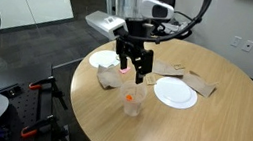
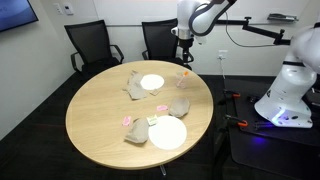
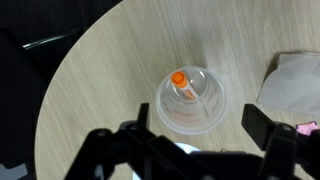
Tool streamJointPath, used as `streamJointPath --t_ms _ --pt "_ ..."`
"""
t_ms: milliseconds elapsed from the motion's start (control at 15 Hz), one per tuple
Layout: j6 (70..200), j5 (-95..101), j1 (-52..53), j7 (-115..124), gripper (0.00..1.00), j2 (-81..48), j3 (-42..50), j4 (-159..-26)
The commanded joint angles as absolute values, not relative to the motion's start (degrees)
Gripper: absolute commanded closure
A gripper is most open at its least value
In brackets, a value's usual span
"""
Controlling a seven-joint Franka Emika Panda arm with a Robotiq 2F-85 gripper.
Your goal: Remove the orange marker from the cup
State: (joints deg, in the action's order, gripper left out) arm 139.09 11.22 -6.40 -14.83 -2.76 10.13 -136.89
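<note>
The cup (image 3: pixel 196 108) is a clear plastic tumbler standing upright on the round wooden table (image 3: pixel 100 80), near its edge. The orange marker (image 3: pixel 183 88) leans inside it, with its orange end up at the rim. My gripper (image 3: pixel 185 135) is open and hangs above the cup. Its two dark fingers sit on either side of the cup, apart from it. In both exterior views the gripper (image 1: pixel 132 71) (image 2: pixel 184 58) hovers over the cup (image 1: pixel 131 105) (image 2: pixel 184 76). The marker shows as an orange spot (image 1: pixel 129 96).
Two white plates (image 1: pixel 175 93) (image 1: pixel 107 60) and crumpled brown napkins (image 1: pixel 200 85) lie on the table. A beige napkin (image 3: pixel 295 80) lies close to the cup. Black chairs (image 2: pixel 92 45) (image 2: pixel 160 40) stand behind the table. A white robot (image 2: pixel 290 85) stands beside it.
</note>
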Motion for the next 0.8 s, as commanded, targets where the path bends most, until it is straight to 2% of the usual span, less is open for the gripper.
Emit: streamJointPath --t_ms 0,133,200,333,400,733 --pt "141.42 11.72 -7.59 -18.39 0.32 -6.13 9.51 -135.82" --pt "141.77 11.96 -7.65 -19.17 0.48 -7.66 9.4 -135.2" --pt "141.74 11.93 -7.71 -19.73 0.51 -8.28 9.35 -134.82" --pt "141.47 12.08 -7.72 -20.11 0.52 -9.59 9.24 -133.7" --pt "141.26 12.17 -7.73 -20.49 0.48 -10.12 9.2 -133.15" --pt "140.08 11.9 -7.89 -23.12 0.46 -13.05 8.49 -130.26"
